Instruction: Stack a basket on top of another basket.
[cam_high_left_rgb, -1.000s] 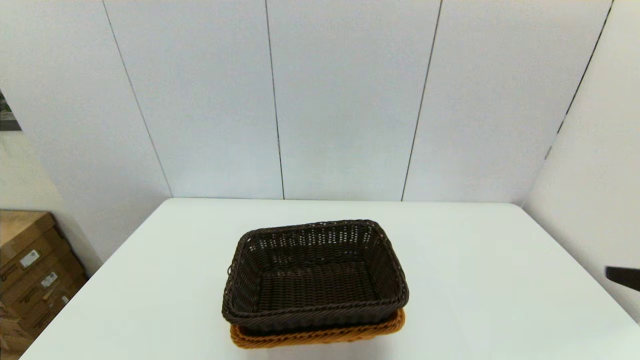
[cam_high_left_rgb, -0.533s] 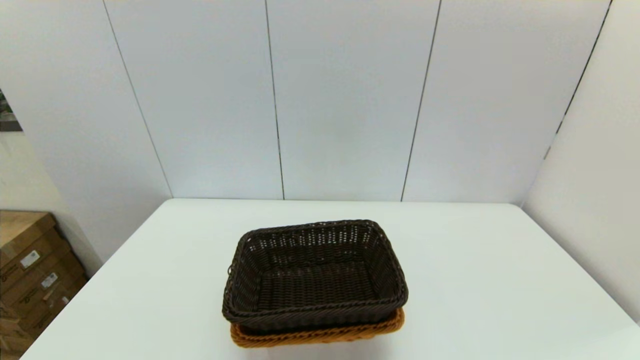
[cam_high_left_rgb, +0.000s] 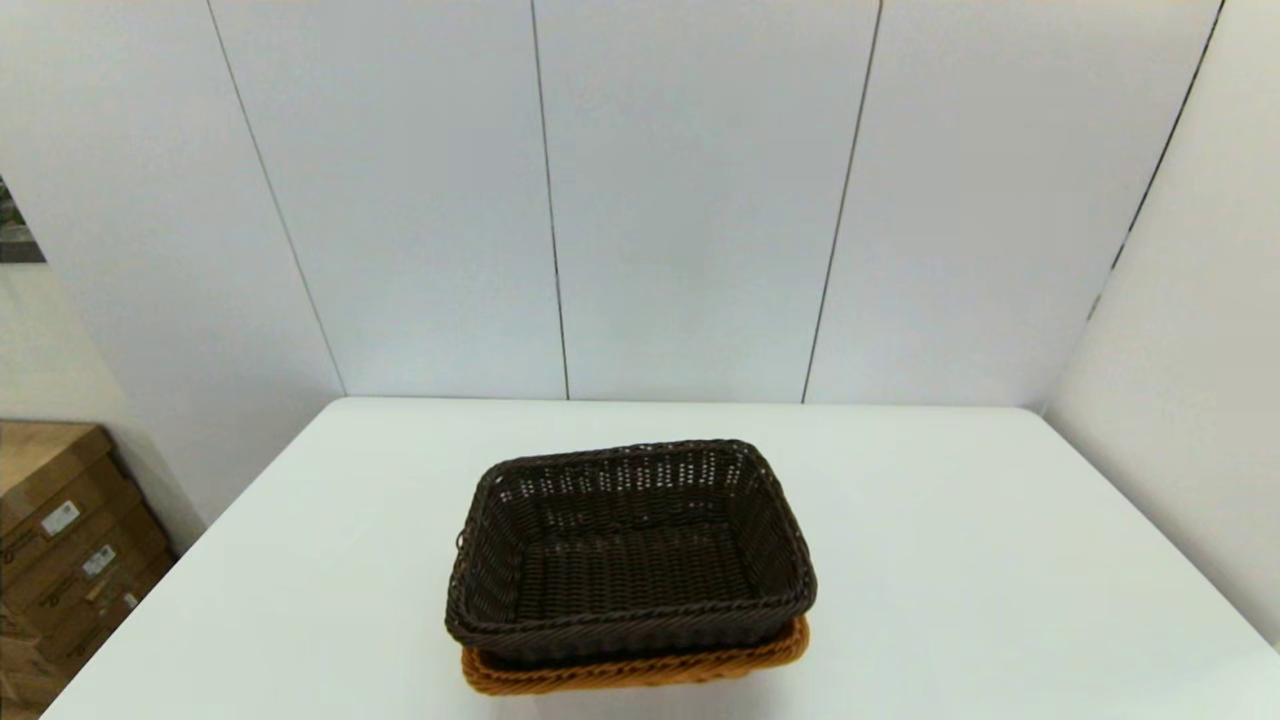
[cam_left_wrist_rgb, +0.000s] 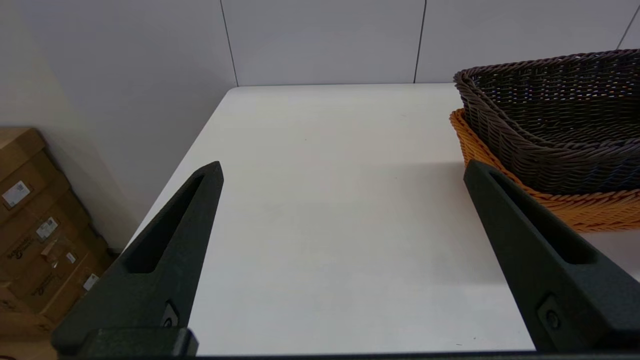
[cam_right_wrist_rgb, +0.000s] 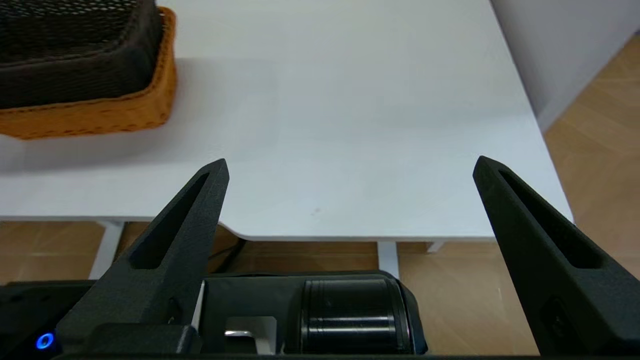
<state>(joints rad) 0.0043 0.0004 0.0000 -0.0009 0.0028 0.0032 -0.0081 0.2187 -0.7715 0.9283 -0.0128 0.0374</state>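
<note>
Already the stacking looks done. Farthest left, the left tool (cam_left_wrist_rgb: 342, 170) hangs released over a bare stretch of the desk (cam_high_left_rgb: 950, 560), its two black fingers spread wide with nothing between them, the baskets off to its side and apart from it. In the middle of the desk, toward the near edge, the dark brown basket (cam_high_left_rgb: 630, 545) sits nested in the orange-tan basket (cam_high_left_rgb: 640, 668), of which only the braided rim and a strip of wall show beneath. The pair reads as roughly square to each other, though the upper basket's rim seems to ride a little higher at one end in the left wrist view; whether it is fully seated or slightly canted I cannot tell from these angles. To the right, the right tool (cam_right_wrist_rgb: 350, 167) is likewise released and empty, held back near the desk's front edge, well apart from the stack. Neither tool shows in the head view. What is left, as I judge it, is little or nothing beyond keeping both arms parked clear.
</note>
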